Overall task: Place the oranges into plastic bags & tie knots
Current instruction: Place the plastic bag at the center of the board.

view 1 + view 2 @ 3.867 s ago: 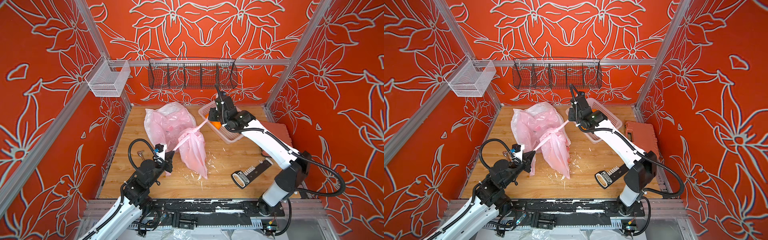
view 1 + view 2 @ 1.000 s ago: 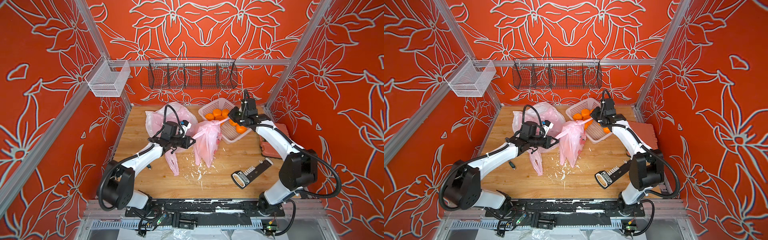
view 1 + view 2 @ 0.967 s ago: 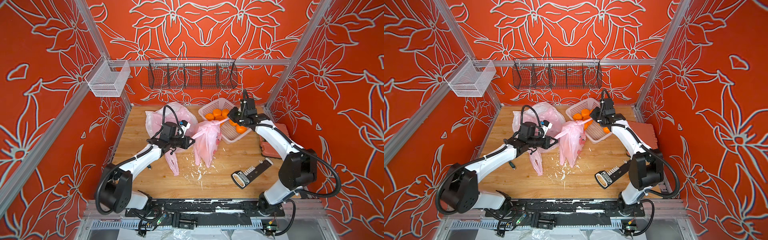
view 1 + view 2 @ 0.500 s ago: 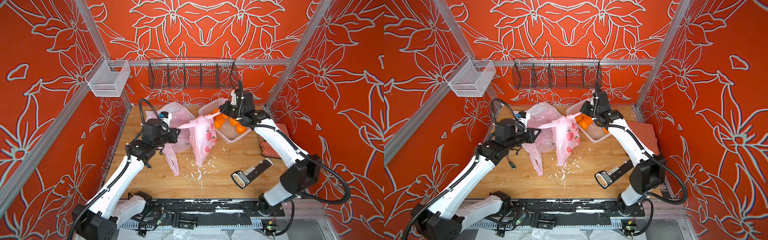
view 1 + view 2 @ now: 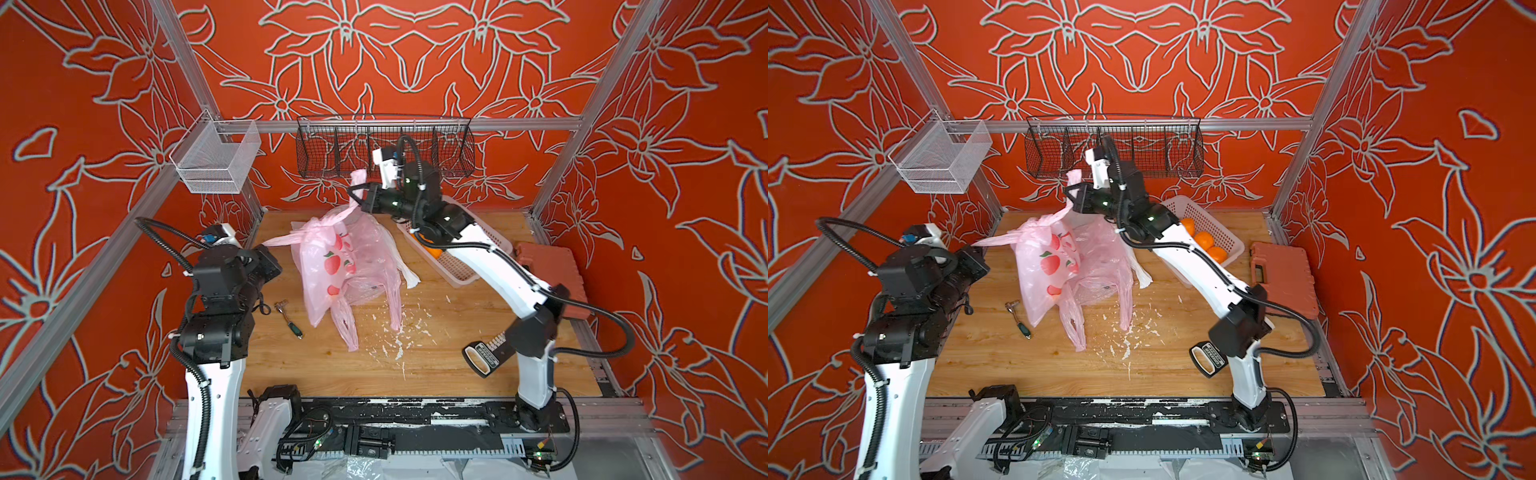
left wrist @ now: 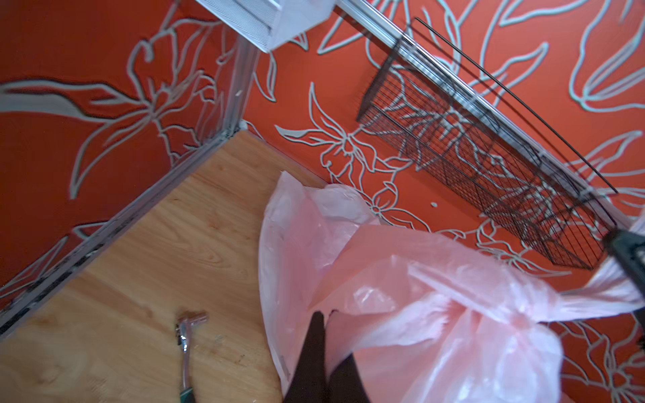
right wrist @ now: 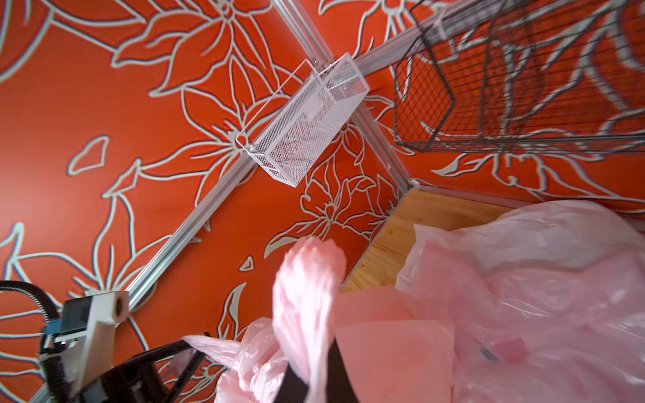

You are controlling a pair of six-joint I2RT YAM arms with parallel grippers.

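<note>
Both top views: high over front edge of bench (image 5: pixel 353 374), looking down toward back wall, whole cell in frame. Wrist views: close behind pink bag (image 6: pixel 436 314), each facing back-left corner; share black wire basket (image 7: pixel 523 87), white mesh basket (image 7: pixel 307 122).

Left arm (image 5: pixel 212 386): rises steeply from the base, elbow folded high, wrist turned toward the middle. Left gripper (image 5: pixel 268 248): jaws pinched together on one handle of the pink bag (image 5: pixel 328 266). Right arm (image 5: pixel 494 266): long reach from its base toward the back, wrist raised and bent leftward. Right gripper (image 5: pixel 360 196): jaws closed on the bag's other handle, well apart from the left gripper.
</note>
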